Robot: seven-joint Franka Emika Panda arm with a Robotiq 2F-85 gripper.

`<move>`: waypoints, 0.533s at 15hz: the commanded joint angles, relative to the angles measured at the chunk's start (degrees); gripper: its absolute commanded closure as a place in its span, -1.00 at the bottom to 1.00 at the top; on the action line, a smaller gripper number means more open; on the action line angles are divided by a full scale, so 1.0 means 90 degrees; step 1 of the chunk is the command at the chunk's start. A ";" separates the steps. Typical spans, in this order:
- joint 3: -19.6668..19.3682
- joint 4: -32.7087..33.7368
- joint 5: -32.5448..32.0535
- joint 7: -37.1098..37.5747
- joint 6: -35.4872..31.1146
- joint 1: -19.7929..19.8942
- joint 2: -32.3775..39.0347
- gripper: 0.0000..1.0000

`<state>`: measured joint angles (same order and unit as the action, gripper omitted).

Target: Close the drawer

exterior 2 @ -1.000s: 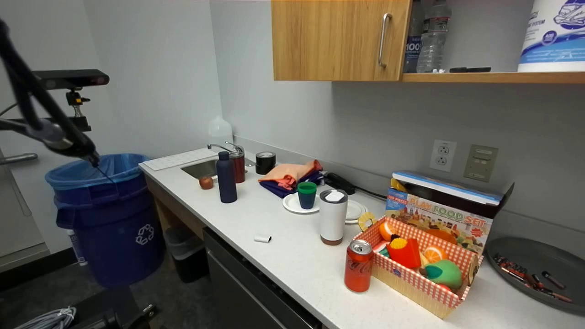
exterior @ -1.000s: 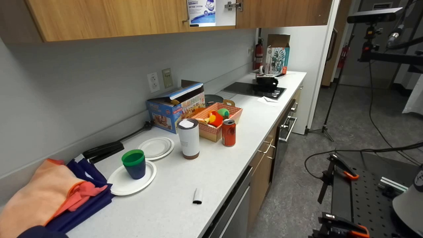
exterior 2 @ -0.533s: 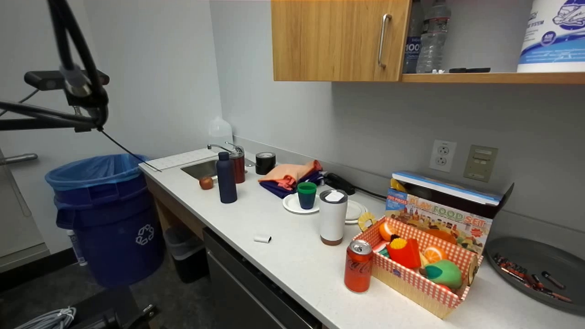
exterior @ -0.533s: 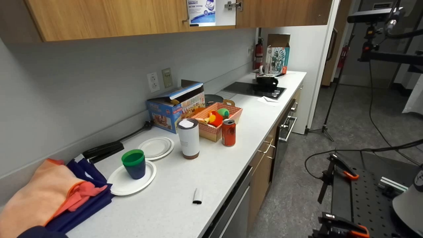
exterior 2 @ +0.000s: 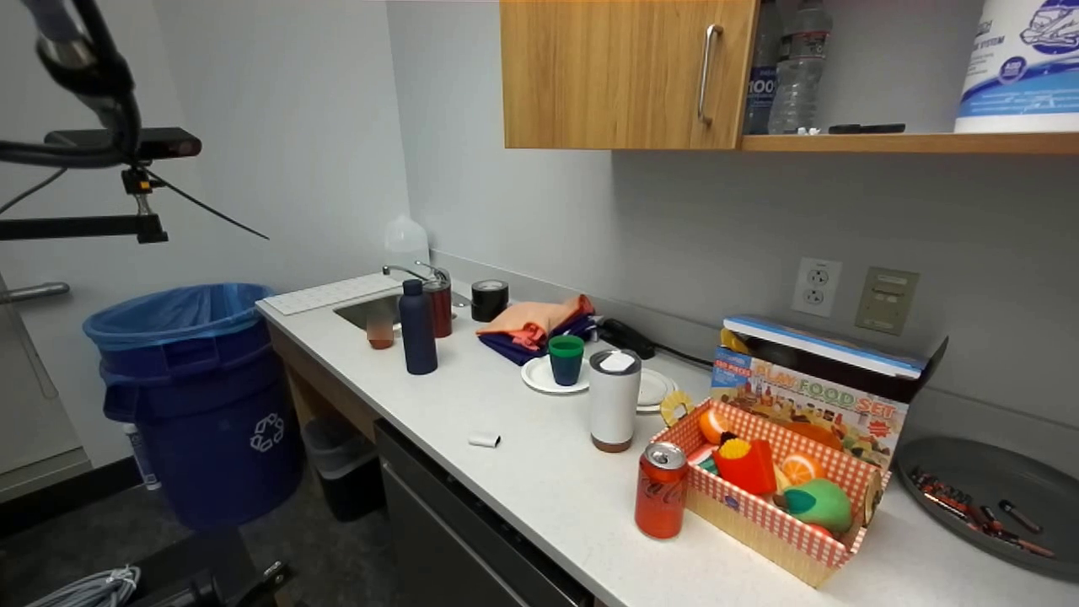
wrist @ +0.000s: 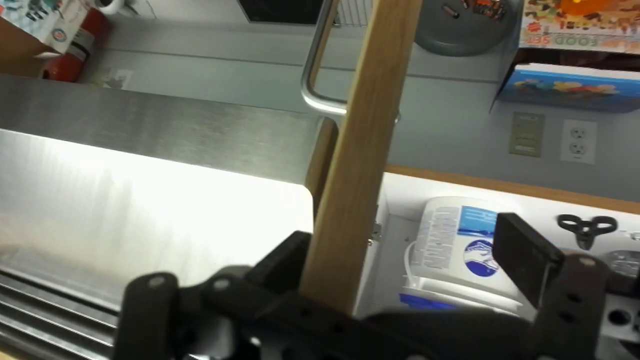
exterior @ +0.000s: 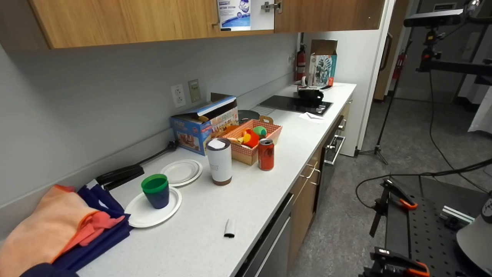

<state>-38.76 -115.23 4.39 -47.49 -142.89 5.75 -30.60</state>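
The drawer is a light-brown wood overhead cabinet door (exterior: pixel 328 15), standing open in an exterior view. In the wrist view I see the door (wrist: pixel 357 165) edge-on, with its silver bar handle (wrist: pixel 312 75) on the left face. My gripper (wrist: pixel 402 235) is open. The door's edge runs between its fingers, close beside the left finger (wrist: pixel 282 260); I cannot tell if they touch. The right finger (wrist: pixel 525 255) stands apart, in front of the open cabinet. The gripper is out of view in both exterior views.
A white tub (wrist: pixel 450 245) and black scissors (wrist: pixel 586 227) sit inside the cabinet. A closed neighbouring door (exterior 2: pixel 624 76) adjoins the opening. A metal hood-like surface (wrist: pixel 150 200) lies left of the door. Black arm cables (exterior 2: pixel 93 93) hang at the upper left in an exterior view.
The open door's free edge has shifted very slightly left in an exterior view. The arm's cables have moved: up and leftward over the last half second in an exterior view.
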 commanded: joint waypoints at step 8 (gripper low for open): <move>0.0102 0.0340 0.0771 -0.0584 0.1573 -0.1074 -0.0437 -1.00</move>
<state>-37.41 -114.76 7.77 -50.44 -131.32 0.08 -36.13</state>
